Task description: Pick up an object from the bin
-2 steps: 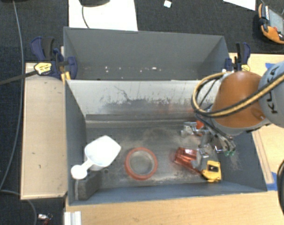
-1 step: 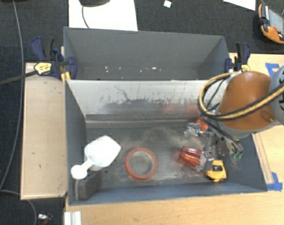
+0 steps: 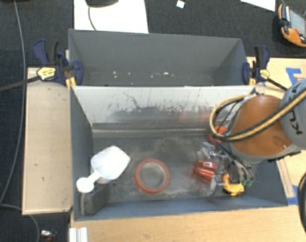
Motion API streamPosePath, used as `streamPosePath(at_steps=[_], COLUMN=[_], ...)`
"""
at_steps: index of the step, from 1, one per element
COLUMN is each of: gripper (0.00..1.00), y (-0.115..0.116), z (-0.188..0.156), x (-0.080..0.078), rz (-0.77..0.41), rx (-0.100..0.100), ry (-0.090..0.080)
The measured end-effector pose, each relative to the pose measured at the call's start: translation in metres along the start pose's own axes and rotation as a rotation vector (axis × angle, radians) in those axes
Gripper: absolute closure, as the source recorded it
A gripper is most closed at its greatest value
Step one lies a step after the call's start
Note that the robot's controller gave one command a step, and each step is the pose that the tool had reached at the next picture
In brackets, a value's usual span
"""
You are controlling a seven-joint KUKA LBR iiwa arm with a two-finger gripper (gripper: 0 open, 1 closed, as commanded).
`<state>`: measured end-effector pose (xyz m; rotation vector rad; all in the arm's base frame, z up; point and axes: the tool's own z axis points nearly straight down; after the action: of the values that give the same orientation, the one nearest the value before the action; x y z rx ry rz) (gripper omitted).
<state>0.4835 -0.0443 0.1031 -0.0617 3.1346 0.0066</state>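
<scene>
Red metallic cylinder (image 3: 203, 171) is lying on the grey bin's (image 3: 158, 102) floor, right of centre, with the end effector (image 3: 216, 173) hanging right against it. How far the end effector is opening cannot be told, nor any hold. White scoop (image 3: 108, 165) and red-rimmed ring (image 3: 152, 187) are lying leftward.

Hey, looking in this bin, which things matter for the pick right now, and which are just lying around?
In play:
- gripper, low at the right end of the bin
- shiny red thing, right beside the gripper and nearest to it

Lying about:
- white scoop, at the left
- red ring, in the middle of the floor
</scene>
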Motion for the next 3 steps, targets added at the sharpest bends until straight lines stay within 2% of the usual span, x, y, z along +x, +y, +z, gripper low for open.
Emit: streamPosePath(at_steps=[1, 2, 3], gripper=[0.0, 1.0, 1.0], y=[-0.016, -0.027, -0.027], z=[0.034, 0.033, 0.033], x=[-0.002, 0.0, 0.0], rz=[0.131, 0.118, 0.118], rx=[-0.001, 0.0, 0.0], ry=[-0.01, -0.005, -0.005])
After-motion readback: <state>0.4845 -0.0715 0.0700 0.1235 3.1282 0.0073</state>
